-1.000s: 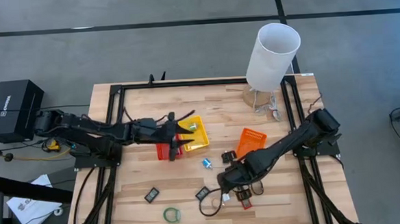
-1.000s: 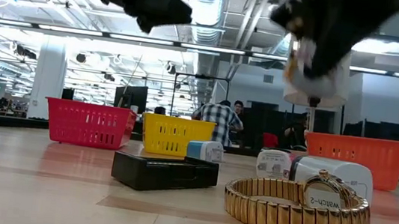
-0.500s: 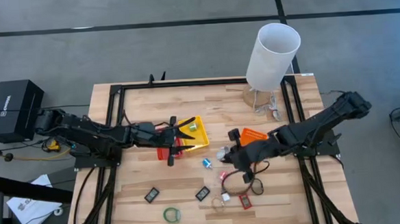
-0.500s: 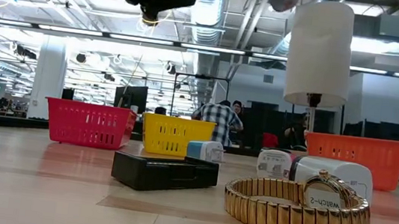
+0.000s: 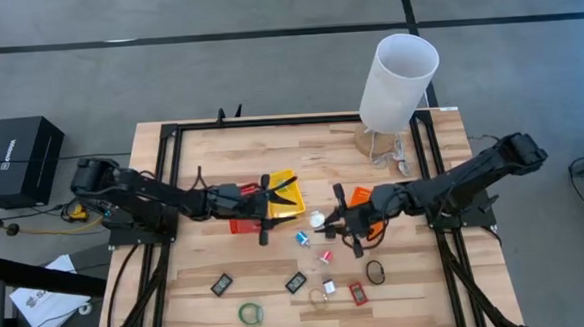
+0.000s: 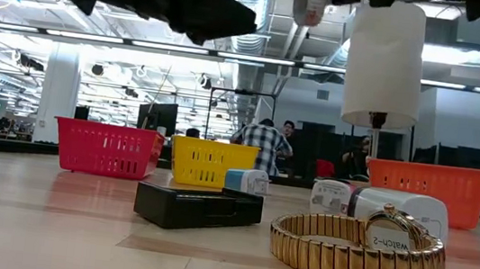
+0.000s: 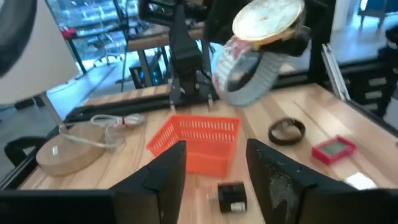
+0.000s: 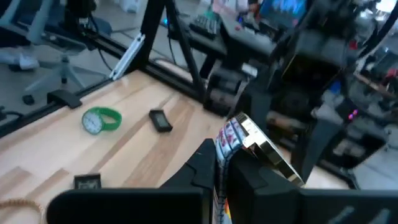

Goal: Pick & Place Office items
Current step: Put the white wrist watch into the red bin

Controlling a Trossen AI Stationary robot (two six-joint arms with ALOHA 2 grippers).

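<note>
My right gripper (image 5: 331,223) reaches in level from the table's right. It is shut on a watch (image 7: 261,43) with a round gold-rimmed face and a pale patterned band, held high above the table's middle. My left gripper (image 5: 278,198) stands open and level over the yellow tray (image 5: 291,182), pointing at the watch with nothing between its fingers (image 7: 165,177). Loose office items lie on the near half: a green ring (image 5: 251,313), small black blocks (image 5: 221,284), a blue piece (image 5: 302,239), a black ring (image 5: 376,272) and a red clip (image 5: 358,293). My right gripper pinches the watch's patterned band (image 8: 225,140) between its two fingers, right beside the face (image 8: 264,155). The fingers come in level from the table's right side. The watch is lifted clear, with its face uppermost and the band curling below it (image 7: 242,74).
A red tray (image 5: 241,224) sits beside the yellow one, and an orange tray (image 5: 376,195) lies under my right arm. A tall white cylinder (image 5: 398,78) stands at the far right on a wooden base. In the low view a gold watch band (image 6: 358,248) and a black box (image 6: 198,207) lie nearest the camera.
My right gripper has risen from the items near the front edge and gone toward the far edge and the table's middle. It has tipped from pointing down to level, carrying the watch lifted clear. My left gripper has moved a little toward the table's right.
</note>
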